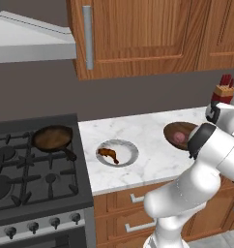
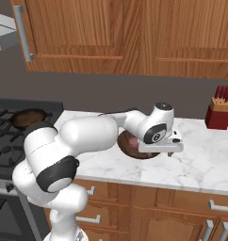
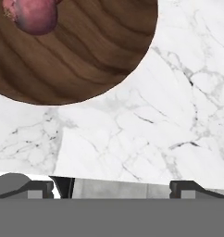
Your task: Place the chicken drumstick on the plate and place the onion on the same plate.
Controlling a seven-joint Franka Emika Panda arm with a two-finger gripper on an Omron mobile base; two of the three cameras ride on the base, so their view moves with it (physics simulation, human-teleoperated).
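Count: 1 chicken drumstick (image 1: pixel 108 154), 1 plate (image 1: pixel 132 149), 1 onion (image 1: pixel 178 138), 1 round wooden board (image 1: pixel 176 130), 1 skillet (image 1: pixel 52 137), 1 knife block (image 2: pixel 218 114).

Drumstick lies inside the plate, left of centre, on the marble counter (image 1: pixel 143 131) just right of the stove (image 1: pixel 22 169). Plate holds nothing else visible.

Onion sits on the wooden board, well apart from the plate, further right on the same counter. In hand view the onion (image 3: pixel 34 15) is at top left, cut by the frame edge, resting on the board (image 3: pixel 77 55).

Gripper (image 2: pixel 168 151): jaws spread wide, grasping nothing. It hangs over bare marble just beside the board's edge, near the counter front; not touching the onion.

Skillet on a rear stove burner. Knife block w/ red handles at counter back, right side. Wood cabinets (image 2: pixel 134 33) above.
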